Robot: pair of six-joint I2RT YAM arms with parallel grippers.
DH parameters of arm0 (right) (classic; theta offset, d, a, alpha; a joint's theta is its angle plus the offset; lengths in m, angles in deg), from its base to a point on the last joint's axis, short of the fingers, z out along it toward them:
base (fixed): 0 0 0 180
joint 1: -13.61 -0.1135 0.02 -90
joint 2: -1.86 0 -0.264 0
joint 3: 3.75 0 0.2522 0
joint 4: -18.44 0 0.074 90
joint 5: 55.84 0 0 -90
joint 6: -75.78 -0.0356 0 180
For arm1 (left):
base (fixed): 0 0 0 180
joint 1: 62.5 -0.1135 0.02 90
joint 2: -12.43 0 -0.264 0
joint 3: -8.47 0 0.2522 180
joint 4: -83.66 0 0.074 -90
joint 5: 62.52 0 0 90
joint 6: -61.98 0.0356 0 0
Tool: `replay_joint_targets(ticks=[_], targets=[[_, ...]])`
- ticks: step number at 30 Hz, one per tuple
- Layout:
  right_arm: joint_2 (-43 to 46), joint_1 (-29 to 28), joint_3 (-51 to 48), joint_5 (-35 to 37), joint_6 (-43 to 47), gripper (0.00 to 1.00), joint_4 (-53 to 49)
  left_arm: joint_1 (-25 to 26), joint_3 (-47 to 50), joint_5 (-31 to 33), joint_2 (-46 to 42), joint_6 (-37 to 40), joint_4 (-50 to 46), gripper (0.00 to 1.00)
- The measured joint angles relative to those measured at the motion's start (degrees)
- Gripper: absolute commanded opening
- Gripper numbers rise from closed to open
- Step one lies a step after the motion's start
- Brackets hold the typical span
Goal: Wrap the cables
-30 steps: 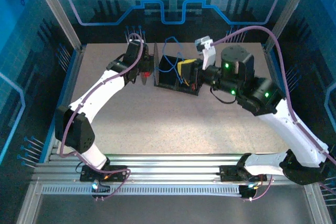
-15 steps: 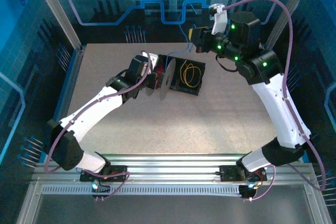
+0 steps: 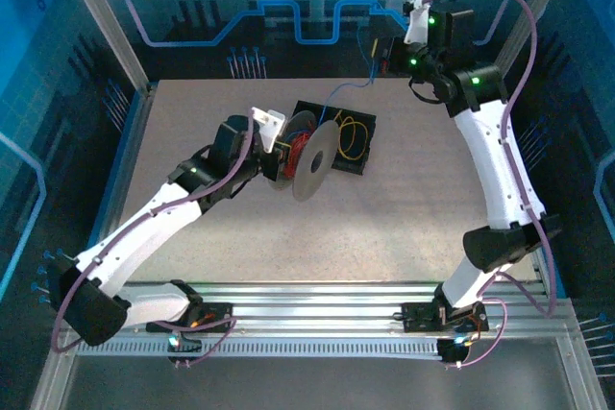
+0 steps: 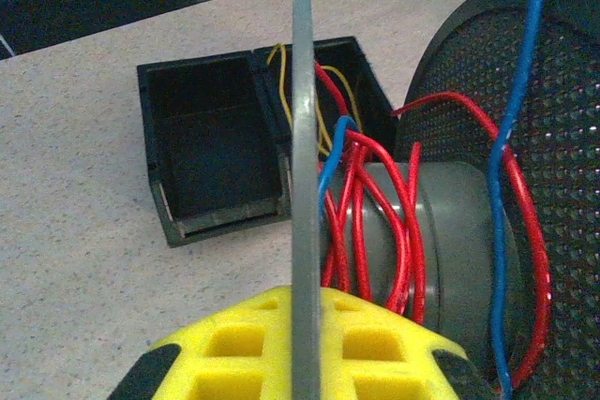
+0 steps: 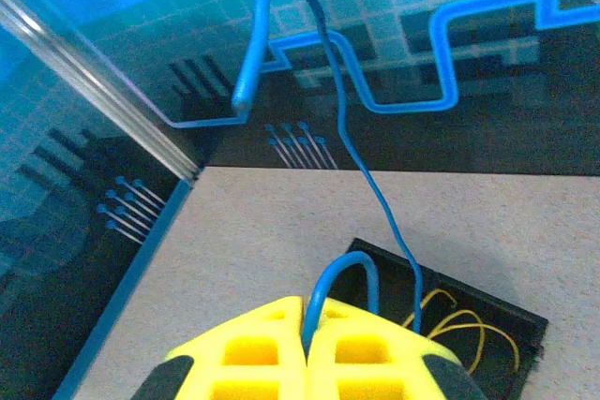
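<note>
One speckled counter (image 3: 404, 228) lies under both sets of jaws. The left arm (image 3: 144, 228) stretches toward the middle of it, and the right arm (image 3: 495, 160) stands tall toward the far right corner. The grey spool (image 3: 312, 165) sits in the left jaws, which are clamped tight on the thin edge of one flange. In the left wrist view that flange (image 4: 300, 185) rises straight up from between the yellow pads (image 4: 234, 344), with the core (image 4: 450, 231) and a dark perforated flange (image 4: 562, 138) to their right. A black box (image 3: 322, 106) with two compartments rests on the counter just beyond the left jaws, close against the spool, and well below the right jaws. The red cable (image 3: 298, 146) is wound in loose turns round the core (image 4: 361, 231), right beside the left jaws, with one end trailing into the box. The blue cable (image 3: 351, 93) climbs from the box and spool to the right jaws, which are pinched shut on it up off the counter. From the right wrist it arches out from between the pads (image 5: 253, 353) and drops back toward the box (image 5: 361, 166). The yellow cable (image 3: 351, 136) lies coiled in the box compartment farther from the left jaws.
</note>
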Motion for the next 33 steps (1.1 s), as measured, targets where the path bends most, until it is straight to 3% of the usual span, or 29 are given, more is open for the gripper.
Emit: replay_joint_targets(ticks=[10, 17, 25, 33], targets=[[-6.1, 6.5, -4.4, -3.2, 0.0, 0.00, -0.1, -1.3, 0.7, -8.0, -6.2, -4.9, -0.5, 0.00], [-6.0, 8.3, -15.1, -5.7, -0.1, 0.00, 3.1, -10.5, 0.7, -17.7, -9.6, -13.4, 0.1, 0.00], [-2.5, 7.1, -33.0, -9.6, -1.6, 0.00, 12.2, -17.7, 0.8, -25.2, -10.2, -26.9, 5.4, 0.00], [4.2, 0.7, -45.6, -9.0, -3.1, 0.00, 21.9, -21.9, 1.1, -24.2, -10.2, -39.0, 11.2, 0.00]])
